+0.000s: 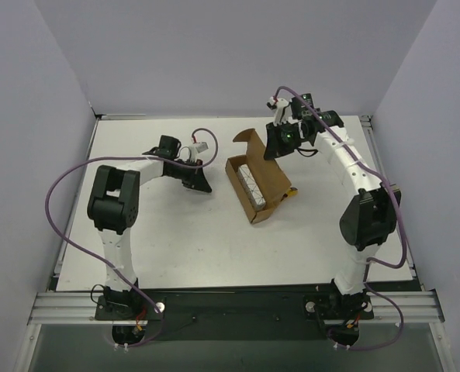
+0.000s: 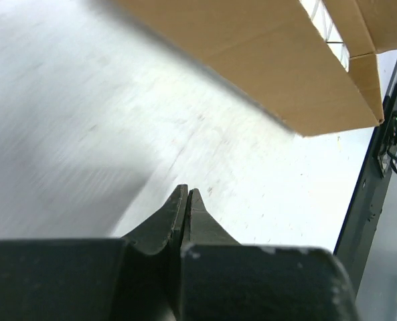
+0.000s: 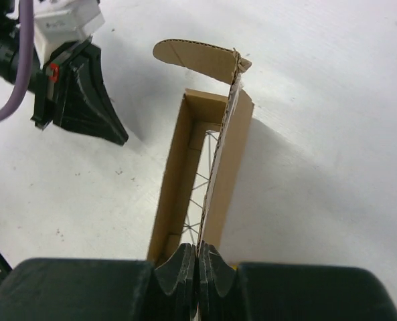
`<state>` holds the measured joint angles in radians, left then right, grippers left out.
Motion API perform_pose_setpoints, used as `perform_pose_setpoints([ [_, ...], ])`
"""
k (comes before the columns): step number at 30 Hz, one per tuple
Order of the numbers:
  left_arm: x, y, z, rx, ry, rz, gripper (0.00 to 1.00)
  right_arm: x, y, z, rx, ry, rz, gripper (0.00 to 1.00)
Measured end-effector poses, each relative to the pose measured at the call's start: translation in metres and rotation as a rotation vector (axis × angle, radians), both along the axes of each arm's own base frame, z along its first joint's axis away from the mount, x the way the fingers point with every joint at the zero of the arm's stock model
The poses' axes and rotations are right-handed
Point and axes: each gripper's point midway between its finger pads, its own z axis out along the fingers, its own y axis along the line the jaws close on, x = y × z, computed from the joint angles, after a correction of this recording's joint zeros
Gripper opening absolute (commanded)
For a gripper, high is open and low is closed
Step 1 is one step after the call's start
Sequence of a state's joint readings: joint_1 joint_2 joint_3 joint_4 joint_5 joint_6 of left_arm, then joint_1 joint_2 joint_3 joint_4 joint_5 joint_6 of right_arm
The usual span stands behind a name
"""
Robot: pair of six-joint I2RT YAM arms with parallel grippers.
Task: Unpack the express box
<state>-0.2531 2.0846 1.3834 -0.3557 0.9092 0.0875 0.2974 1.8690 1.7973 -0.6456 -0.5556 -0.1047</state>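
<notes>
The express box (image 1: pixel 254 209) lies open in the middle of the table, a brown carton with its lid raised. A white, line-patterned item (image 1: pixel 250 184) lies inside. My right gripper (image 1: pixel 273 151) is shut on the free edge of the upright lid. In the right wrist view the lid (image 3: pixel 231 154) runs edge-on into the closed right gripper (image 3: pixel 198 246), with the rounded tuck flap (image 3: pixel 195 57) at its far end. My left gripper (image 1: pixel 205 186) rests low just left of the box, shut and holding nothing. In the left wrist view the left gripper (image 2: pixel 187 191) points along the table beside the box's wall (image 2: pixel 252 53).
A small yellow thing (image 1: pixel 292 191) peeks out from behind the box's right side. The white table (image 1: pixel 175 240) is ringed by grey walls, with a dark rail (image 2: pixel 372 200) along one edge. My left gripper (image 3: pixel 84 100) stands close to the box's left wall.
</notes>
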Motion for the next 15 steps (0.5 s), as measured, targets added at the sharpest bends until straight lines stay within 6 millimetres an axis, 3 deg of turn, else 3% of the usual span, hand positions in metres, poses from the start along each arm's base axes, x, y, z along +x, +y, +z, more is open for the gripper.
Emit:
perform_pose_setpoints([
  [3, 0.003, 0.024, 0.008, -0.005, 0.0, 0.06, 0.36, -0.009, 0.02, 0.003, 0.001, -0.007, 0.049, 0.0],
  [5, 0.004, 0.033, 0.026, -0.014, -0.037, 0.105, 0.55, -0.016, 0.032, 0.003, -0.001, -0.008, 0.08, 0.0],
  [7, 0.012, 0.031, 0.055, -0.024, -0.127, 0.14, 0.61, -0.021, 0.043, 0.004, -0.001, -0.006, 0.112, 0.0],
  [8, 0.018, 0.026, 0.071, -0.033, -0.182, 0.152, 0.91, -0.021, 0.046, 0.004, -0.002, -0.005, 0.122, 0.0],
  [9, 0.024, 0.02, 0.087, -0.047, -0.234, 0.16, 0.96, -0.02, 0.047, 0.004, -0.002, -0.007, 0.126, 0.0],
  [11, 0.039, 0.001, 0.118, -0.088, -0.332, 0.151, 0.96, -0.015, 0.048, 0.003, 0.001, -0.01, 0.132, 0.0],
  [15, 0.069, -0.024, 0.14, -0.122, -0.438, 0.133, 0.97, -0.012, 0.049, -0.002, 0.009, -0.001, 0.153, 0.0],
])
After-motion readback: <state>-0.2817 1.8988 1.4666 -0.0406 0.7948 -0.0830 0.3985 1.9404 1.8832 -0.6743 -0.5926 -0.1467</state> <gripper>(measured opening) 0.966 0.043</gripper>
